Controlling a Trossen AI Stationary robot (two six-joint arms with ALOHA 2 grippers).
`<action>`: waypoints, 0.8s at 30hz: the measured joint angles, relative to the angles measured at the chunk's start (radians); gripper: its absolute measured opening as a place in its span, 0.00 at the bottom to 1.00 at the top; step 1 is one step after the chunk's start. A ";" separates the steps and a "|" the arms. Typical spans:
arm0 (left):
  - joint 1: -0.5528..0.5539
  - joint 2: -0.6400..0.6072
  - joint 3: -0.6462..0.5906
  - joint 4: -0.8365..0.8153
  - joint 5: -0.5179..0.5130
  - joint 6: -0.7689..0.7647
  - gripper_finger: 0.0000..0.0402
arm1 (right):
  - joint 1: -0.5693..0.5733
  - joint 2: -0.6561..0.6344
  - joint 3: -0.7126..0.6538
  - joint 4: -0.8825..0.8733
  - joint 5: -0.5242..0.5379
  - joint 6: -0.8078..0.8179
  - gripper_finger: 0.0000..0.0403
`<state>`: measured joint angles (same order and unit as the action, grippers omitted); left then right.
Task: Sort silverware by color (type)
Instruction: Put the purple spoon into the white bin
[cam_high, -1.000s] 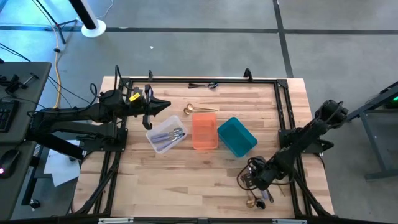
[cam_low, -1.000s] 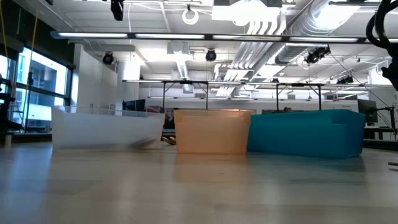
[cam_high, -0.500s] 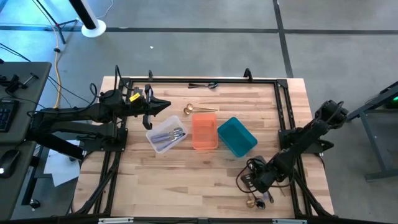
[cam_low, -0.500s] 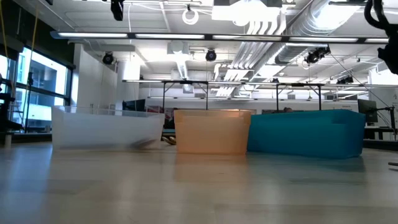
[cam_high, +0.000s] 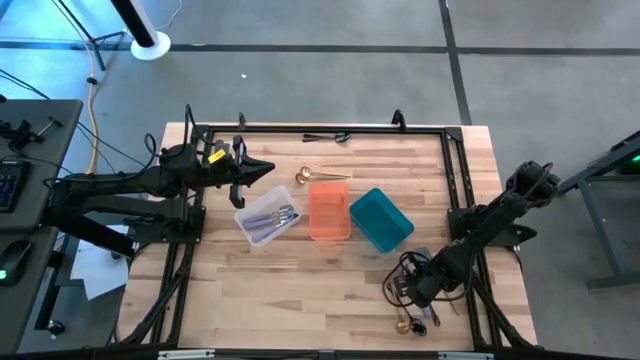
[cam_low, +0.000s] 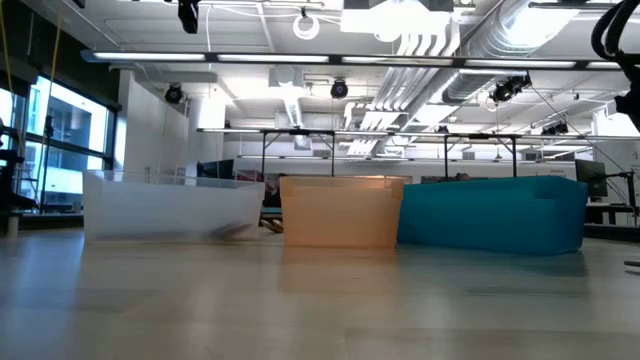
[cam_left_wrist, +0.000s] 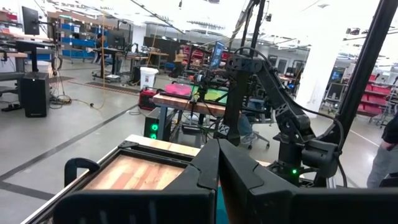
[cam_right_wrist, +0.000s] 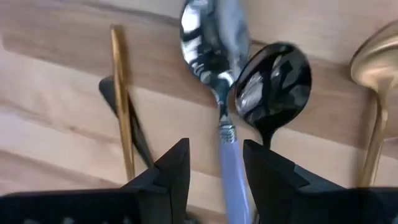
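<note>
Sorting is partly done: silver silverware (cam_high: 279, 216) lies in the clear plastic bin (cam_high: 252, 231). A gold spoon (cam_high: 318, 177) and black pieces (cam_high: 327, 136) lie loose on the wooden bench (cam_high: 300, 285). The right gripper (cam_right_wrist: 214, 163), fingers spread and empty, hovers over a blue-handled silver spoon (cam_right_wrist: 217, 68) at the bench's near right corner; the left gripper (cam_high: 266, 170) is clenched, empty.

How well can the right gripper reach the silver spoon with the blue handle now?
Probably yes. The right gripper is open with the spoon's blue handle between its fingers. A black spoon touches the silver spoon beside it and might get caught too.
</note>
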<state>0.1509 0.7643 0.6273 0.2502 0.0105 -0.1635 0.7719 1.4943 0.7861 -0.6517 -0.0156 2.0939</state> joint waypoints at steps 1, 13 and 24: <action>0.000 0.000 0.000 0.000 0.000 0.000 0.00 | 0.000 0.004 0.000 -0.001 0.001 0.000 0.33; 0.000 0.000 0.000 -0.004 0.000 0.001 0.00 | 0.000 0.087 0.000 0.050 -0.016 -0.007 0.33; 0.000 0.000 0.000 -0.019 -0.016 0.027 0.00 | 0.000 0.091 0.013 0.094 -0.010 -0.007 0.33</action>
<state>0.1509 0.7643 0.6273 0.2316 -0.0058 -0.1366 0.7718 1.5852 0.7994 -0.5579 -0.0253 2.0867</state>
